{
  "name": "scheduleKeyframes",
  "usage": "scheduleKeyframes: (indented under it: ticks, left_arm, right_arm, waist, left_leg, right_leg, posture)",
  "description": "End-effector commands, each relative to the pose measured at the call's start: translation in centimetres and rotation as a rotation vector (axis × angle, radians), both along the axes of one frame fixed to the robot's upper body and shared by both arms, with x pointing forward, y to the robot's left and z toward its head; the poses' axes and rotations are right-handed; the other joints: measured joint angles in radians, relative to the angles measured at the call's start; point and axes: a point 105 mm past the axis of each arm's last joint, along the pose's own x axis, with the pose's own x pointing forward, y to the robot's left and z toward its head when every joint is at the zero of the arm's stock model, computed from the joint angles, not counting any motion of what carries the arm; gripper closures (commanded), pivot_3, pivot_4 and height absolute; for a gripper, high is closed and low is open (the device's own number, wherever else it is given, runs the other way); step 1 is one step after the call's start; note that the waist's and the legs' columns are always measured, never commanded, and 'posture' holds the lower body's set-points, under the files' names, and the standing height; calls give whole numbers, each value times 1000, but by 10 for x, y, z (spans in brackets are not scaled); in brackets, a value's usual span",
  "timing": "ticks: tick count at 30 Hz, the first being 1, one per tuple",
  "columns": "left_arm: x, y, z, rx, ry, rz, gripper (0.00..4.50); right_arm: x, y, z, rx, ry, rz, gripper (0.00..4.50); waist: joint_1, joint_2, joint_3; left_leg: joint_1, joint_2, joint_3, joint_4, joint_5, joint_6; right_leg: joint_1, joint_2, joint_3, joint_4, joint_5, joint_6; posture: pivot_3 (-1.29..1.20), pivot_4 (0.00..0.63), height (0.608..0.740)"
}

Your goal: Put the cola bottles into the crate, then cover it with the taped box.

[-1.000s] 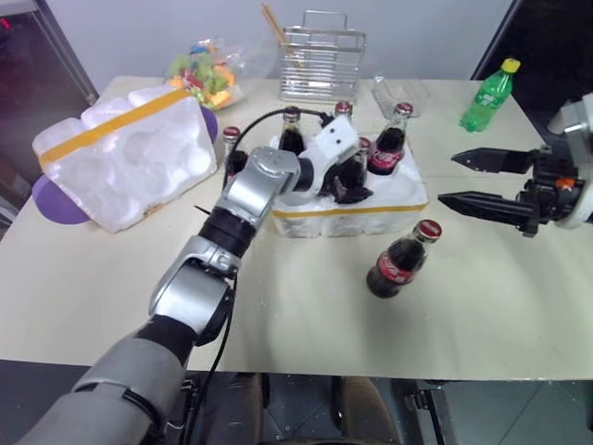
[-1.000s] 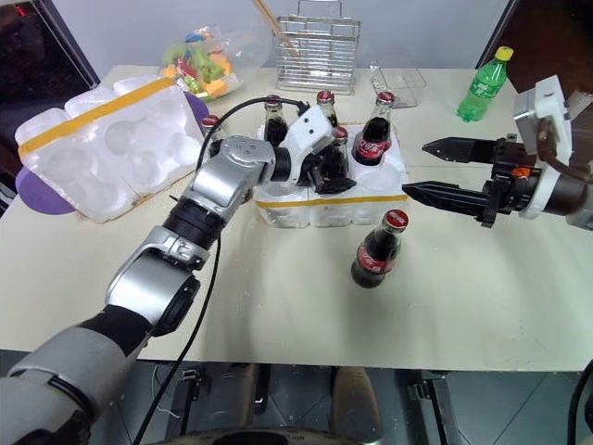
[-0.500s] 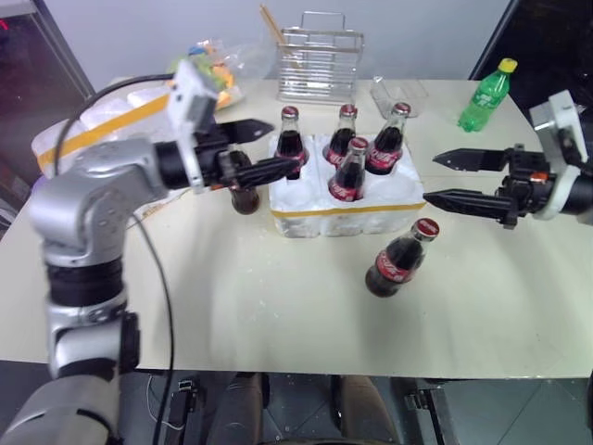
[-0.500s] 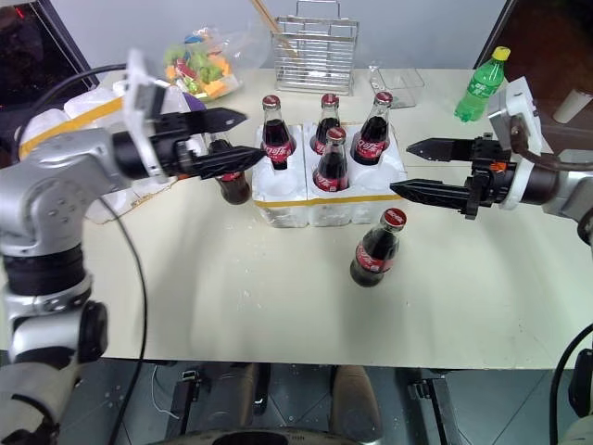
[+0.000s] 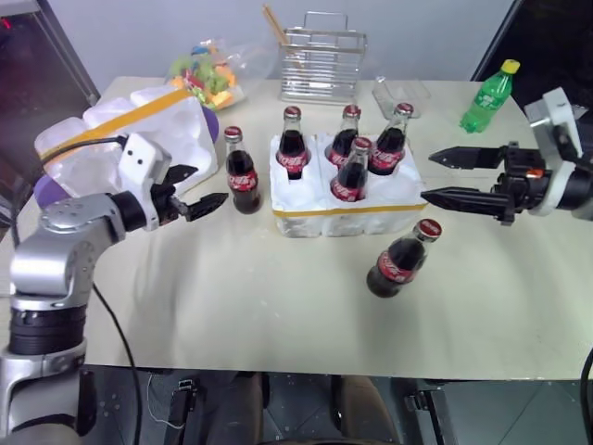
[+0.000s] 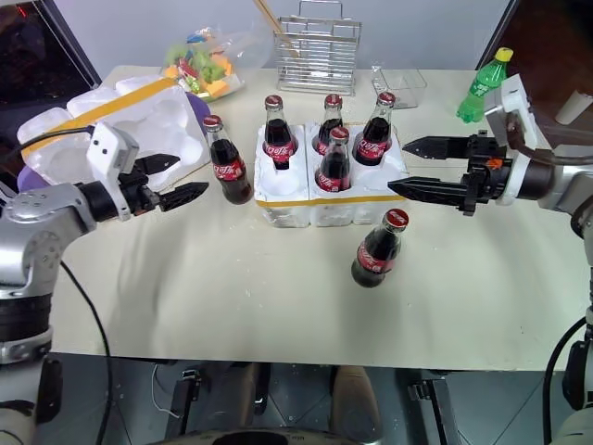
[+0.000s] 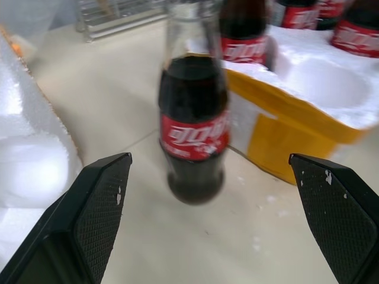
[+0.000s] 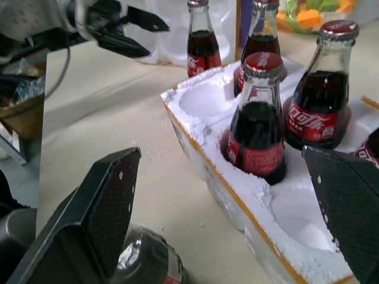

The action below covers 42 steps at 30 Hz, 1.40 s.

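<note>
The low white crate (image 5: 306, 221) with a thin yellow band stands mid-table. Three cola bottles fill its back wells, and one (image 5: 351, 171) stands in the front middle well. Another cola bottle (image 5: 241, 172) stands on the table just left of the crate. One more (image 5: 400, 260) stands in front of it. My left gripper (image 5: 208, 184) is open, level, a little left of the loose left bottle (image 7: 193, 118), which shows between its fingers (image 7: 89, 219). My right gripper (image 5: 428, 176) hangs open just right of the crate. The taped box (image 5: 139, 139) lies at the far left, hollows up.
At the back stand a wire rack (image 5: 321, 56), a bag of colourful items (image 5: 208, 74) and a clear plastic tub (image 5: 400, 93). A green bottle with a yellow cap (image 5: 488, 97) is at the back right. A purple disc (image 5: 51, 199) pokes out under the taped box.
My left gripper has drawn back from over the crate to the left, past the loose bottle, leaving a bottle in the front middle well. The right gripper has stayed put.
</note>
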Motion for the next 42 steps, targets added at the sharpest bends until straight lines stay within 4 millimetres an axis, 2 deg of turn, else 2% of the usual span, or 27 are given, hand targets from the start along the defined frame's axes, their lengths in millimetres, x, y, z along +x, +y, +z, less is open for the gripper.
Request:
scheduleKeyframes:
  ticks: [1,11,18,23,26,27,30,33,36,39,42]
  left_arm:
    - [15,-7,5,-2,-56,11,53]
    - [60,-27,-3,-44,-55,30,53]
    - [75,-40,-9,-33,-30,5,53]
    - [74,-40,-13,-5,-18,-24,53]
    - [67,-34,-10,7,-1,-49,1412]
    - [63,-33,-5,4,0,-71,1756]
    - [51,-31,8,-19,13,-126,1756]
    - [21,-33,42,-51,35,-302,1756]
    - [-4,-43,75,-84,40,-467,1756]
    - [-9,-57,98,-130,19,-539,1756]
    - [1,-79,111,-166,-17,-568,1756]
  right_arm:
    - [-9,2,16,13,-61,11,0]
    - [-12,3,19,36,-71,-11,0]
    - [-13,3,19,61,-77,-27,0]
    - [-13,4,19,67,-79,-36,0]
    - [-14,4,19,70,-79,-42,0]
    - [-15,3,19,70,-79,-44,0]
    - [-16,2,20,71,-78,-49,0]
    - [-17,1,20,68,-75,-56,0]
    - [-18,0,20,64,-73,-61,0]
    - [-18,0,19,62,-73,-65,0]
    - [-18,0,18,62,-71,-70,0]
  waist:
    - [-1,0,0]
    - [-1,0,0]
    - [-1,0,0]
    - [-3,0,0]
    - [-5,0,0]
    - [-7,0,0]
    - [-9,0,0]
    - [-7,-1,1]
    - [-3,-2,1]
    - [9,-2,1]
    - [11,-2,1]
  left_leg:
    - [0,0,0,0,0,0]
    - [0,0,0,0,0,0]
    - [0,0,0,0,0,0]
    - [0,0,0,0,0,0]
    - [0,0,0,0,0,0]
    - [0,0,0,0,0,0]
    - [0,0,0,-1,0,0]
    - [-1,0,0,-1,0,0]
    - [-2,0,0,-1,0,0]
    - [-2,0,-1,0,0,0]
    - [-2,0,-1,1,0,0]
  right_leg:
    - [0,0,0,0,0,0]
    - [0,0,0,0,0,0]
    - [0,0,0,1,0,0]
    - [0,0,0,1,0,0]
    - [-1,0,0,1,0,0]
    - [-1,0,0,1,0,0]
    - [-2,0,0,1,0,0]
    - [-2,0,0,1,0,0]
    - [-3,0,0,1,0,0]
    - [-1,0,-1,1,0,0]
    - [1,0,-1,0,0,0]
  posture:
    - [0,150,739]
    - [0,150,739]
    - [0,150,739]
    - [0,150,739]
    - [0,150,739]
    - [0,150,739]
    - [0,150,739]
    - [0,150,739]
    - [0,150,739]
    - [0,150,739]
    - [0,150,739]
